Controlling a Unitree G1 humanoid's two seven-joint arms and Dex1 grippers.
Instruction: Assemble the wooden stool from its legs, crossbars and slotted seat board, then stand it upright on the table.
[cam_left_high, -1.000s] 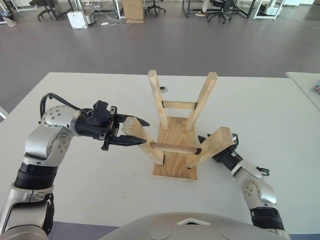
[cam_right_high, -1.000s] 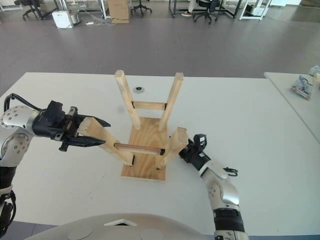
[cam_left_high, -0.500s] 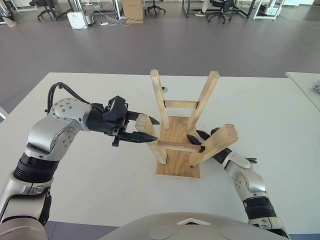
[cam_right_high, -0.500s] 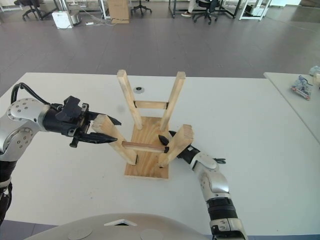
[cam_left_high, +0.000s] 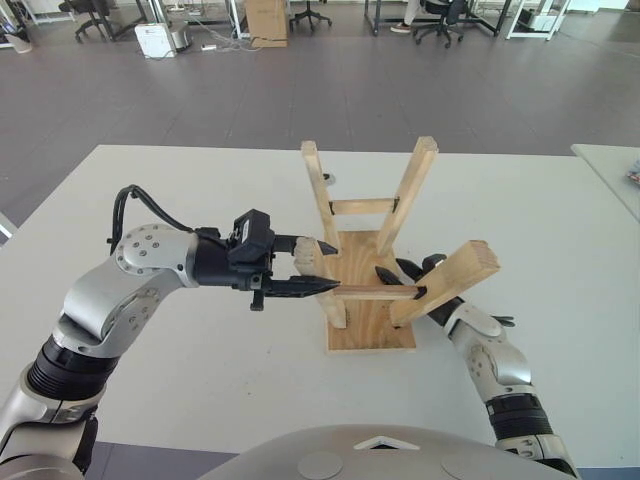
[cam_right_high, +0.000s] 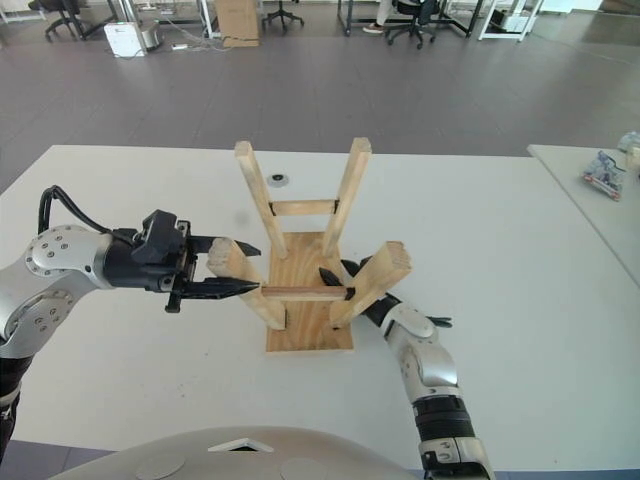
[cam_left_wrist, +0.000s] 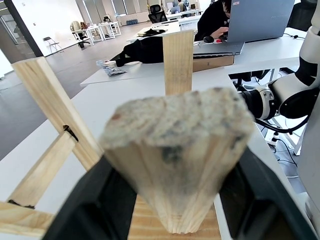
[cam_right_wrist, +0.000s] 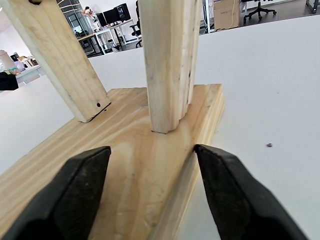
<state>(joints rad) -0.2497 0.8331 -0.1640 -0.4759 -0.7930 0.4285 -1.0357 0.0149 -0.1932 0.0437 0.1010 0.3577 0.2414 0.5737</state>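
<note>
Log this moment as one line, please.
stool: inverted on table | left gripper: shut on near-left leg | right gripper: open by near-right leg

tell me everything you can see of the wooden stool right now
Pale, bare-looking wood. The wooden stool is upside down: its seat board lies flat on the white table and four legs splay upward. A light crossbar joins the far legs; a thinner, darker crossbar joins the near pair. The left claw is shut on the top end of the near-left leg. The open right claw sits by the near-right leg near the dark bar's joint; contact there is unclear.
</note>
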